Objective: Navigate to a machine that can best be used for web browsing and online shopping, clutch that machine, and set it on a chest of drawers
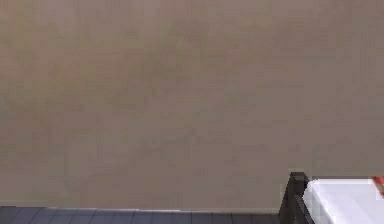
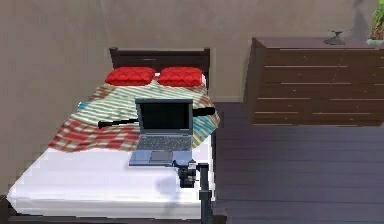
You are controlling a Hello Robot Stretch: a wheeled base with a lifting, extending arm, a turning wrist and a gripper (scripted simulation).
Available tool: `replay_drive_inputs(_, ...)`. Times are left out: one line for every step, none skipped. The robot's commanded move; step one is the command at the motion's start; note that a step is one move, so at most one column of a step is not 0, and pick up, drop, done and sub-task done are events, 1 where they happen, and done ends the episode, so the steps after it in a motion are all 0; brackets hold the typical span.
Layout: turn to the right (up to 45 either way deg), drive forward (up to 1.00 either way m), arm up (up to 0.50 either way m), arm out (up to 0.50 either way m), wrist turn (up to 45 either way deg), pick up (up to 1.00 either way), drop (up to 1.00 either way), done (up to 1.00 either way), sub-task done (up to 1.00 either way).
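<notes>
Arm side view. The open grey laptop with a dark screen [image 2: 163, 130] rests on the white-sheeted, dark-framed bed [image 2: 80, 175], at 11 o'clock from the dark two-fingered claw [image 2: 185, 172]. Whether the claw holds anything cannot be told. The best approach is probably to take the laptop by its near edge, lift it level, then carry it to the brown wooden chest of drawers [image 2: 315, 85] at 2 o'clock. Any print is too small to read.
</notes>
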Motion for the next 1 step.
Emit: replay_drive_inputs(0.0,0.0,0.48,0.0,0.0,0.0,0.0,0.0,0.0)
